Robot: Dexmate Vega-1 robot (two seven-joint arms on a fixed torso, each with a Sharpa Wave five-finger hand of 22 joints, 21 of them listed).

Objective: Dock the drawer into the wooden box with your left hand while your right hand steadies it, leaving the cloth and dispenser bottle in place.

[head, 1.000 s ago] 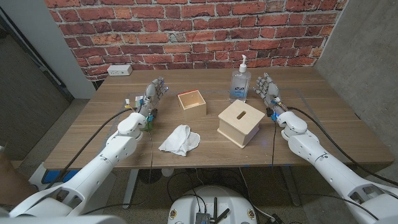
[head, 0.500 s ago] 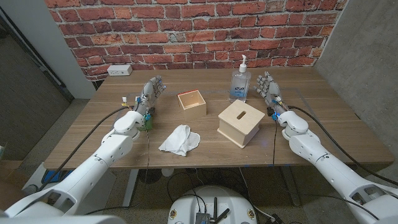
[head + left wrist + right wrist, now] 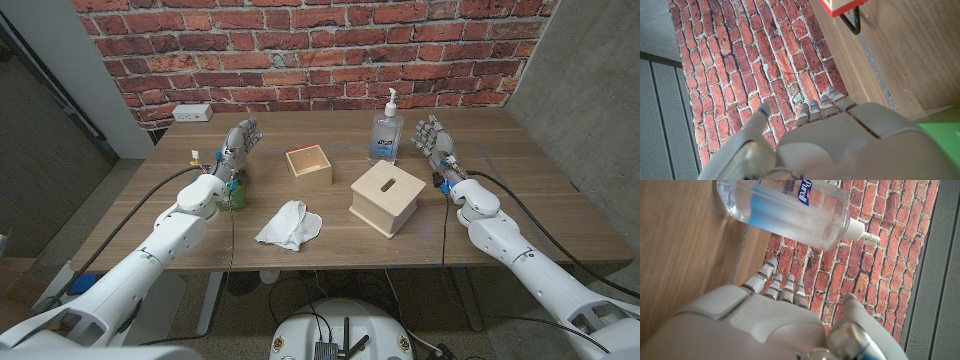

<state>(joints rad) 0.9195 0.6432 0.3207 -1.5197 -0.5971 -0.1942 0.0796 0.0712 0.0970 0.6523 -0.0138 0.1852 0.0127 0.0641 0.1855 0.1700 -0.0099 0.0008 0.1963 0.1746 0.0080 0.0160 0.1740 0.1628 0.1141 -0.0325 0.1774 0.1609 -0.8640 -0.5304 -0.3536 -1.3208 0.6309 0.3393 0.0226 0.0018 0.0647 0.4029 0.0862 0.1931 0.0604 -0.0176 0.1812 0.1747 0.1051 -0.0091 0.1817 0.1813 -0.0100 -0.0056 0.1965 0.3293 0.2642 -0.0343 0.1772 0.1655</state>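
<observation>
Red brick backs the wooden table (image 3: 500,180), where both hands are raised and empty. Over the last second the left arm has swung outward and its left hand (image 3: 236,150) has risen a little; the right hand (image 3: 434,140) has barely shifted beside the dispenser bottle (image 3: 386,135). Neither has closed on anything: the left hand's fingers point toward the wall, loosely apart, and the right hand's fingers are likewise spread and level, near the bottle without touching it. By this reading the docking has not begun, and the left hand is only lining up for its reach.

The drawer (image 3: 308,163) sits between the hands, toward the back of the table: a small open-topped tray of pale wood, empty, with a reddish rim, turned slightly askew. In the left wrist view its corner (image 3: 845,6) shows past the fingertips (image 3: 812,106). The wooden box (image 3: 388,198) stands well apart from it, nearer the front edge and right of centre, a slot in its lid. The white cloth (image 3: 290,223) lies crumpled just left of the box.
</observation>
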